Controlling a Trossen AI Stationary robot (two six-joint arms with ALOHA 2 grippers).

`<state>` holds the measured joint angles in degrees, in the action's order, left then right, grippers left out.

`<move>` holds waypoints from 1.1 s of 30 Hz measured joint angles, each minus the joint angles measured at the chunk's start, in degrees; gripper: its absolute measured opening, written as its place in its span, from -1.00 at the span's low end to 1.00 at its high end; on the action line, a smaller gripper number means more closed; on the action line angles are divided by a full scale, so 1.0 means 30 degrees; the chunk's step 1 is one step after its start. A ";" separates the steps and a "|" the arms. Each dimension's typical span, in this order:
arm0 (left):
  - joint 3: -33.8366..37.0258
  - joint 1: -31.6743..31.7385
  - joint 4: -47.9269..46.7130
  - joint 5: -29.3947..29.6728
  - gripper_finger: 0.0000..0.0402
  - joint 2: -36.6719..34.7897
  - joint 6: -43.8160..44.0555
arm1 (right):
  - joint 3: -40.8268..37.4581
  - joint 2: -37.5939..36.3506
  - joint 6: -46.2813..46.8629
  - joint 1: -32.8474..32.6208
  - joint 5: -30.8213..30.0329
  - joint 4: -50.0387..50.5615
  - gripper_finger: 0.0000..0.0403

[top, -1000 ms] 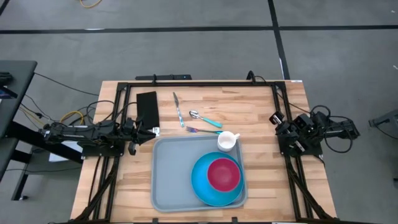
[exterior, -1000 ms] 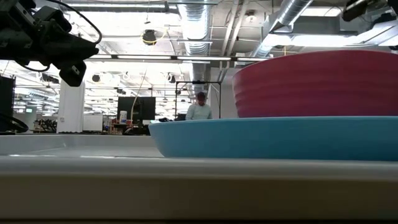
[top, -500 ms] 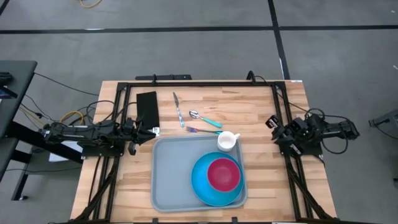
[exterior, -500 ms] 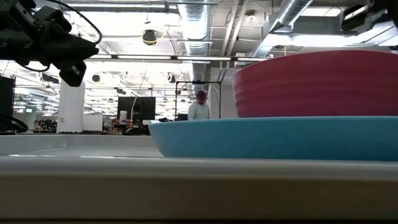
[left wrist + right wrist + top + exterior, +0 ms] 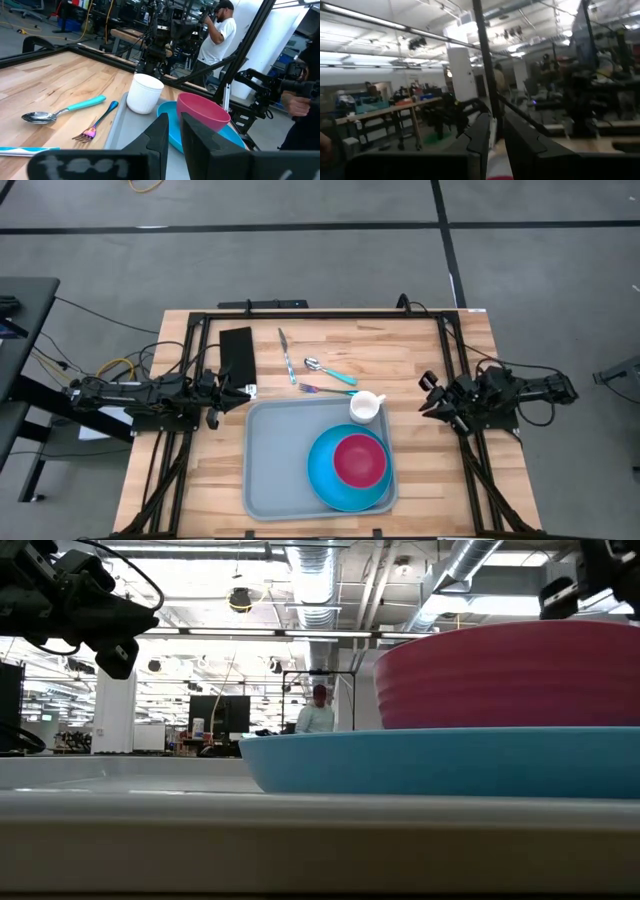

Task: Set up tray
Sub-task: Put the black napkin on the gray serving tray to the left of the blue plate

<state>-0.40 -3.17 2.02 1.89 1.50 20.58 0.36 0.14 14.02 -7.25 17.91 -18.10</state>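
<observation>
On the wooden counter (image 5: 400, 360) lies one grey-blue tray (image 5: 275, 455), near the front edge, carrying one round blue plate (image 5: 330, 475) with one red bowl (image 5: 360, 459) on it and one white cup (image 5: 364, 407) at its far right corner. Beyond the tray rest one knife (image 5: 287, 354), one spoon (image 5: 330, 370), one fork (image 5: 325, 390) and one black napkin (image 5: 237, 354). Left gripper (image 5: 243, 392) waits beside the tray's far left corner, fingers nearly together, holding nothing. Right gripper (image 5: 430, 395) hovers at the counter's right edge, fingers close together, holding nothing.
</observation>
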 joint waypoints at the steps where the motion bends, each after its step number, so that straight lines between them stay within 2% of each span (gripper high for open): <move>1: 0.0003 0.0002 0.0000 0.0000 -0.82 0.0000 0.0000 | 0.0000 0.0000 -0.0001 0.0000 -0.0218 0.0380 -0.75; 12: -0.0001 -0.0003 0.0000 0.0000 -0.82 0.0000 0.0000 | -0.0015 0.0000 -0.0168 0.0000 -0.3557 0.4164 -0.75; 20: 0.0005 -0.0001 0.0000 0.0000 -0.82 0.0000 0.0000 | 0.0249 0.0044 0.0093 -0.0015 -0.4556 0.6269 -0.75; 33: 0.0004 0.0003 0.0007 0.0000 -0.82 0.0000 0.0000 | 0.0313 0.0051 0.0852 -0.0036 -0.5071 0.6558 -0.75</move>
<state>-0.38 -3.16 2.04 1.89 1.50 20.58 1.30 0.30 16.58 -7.35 2.70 1.58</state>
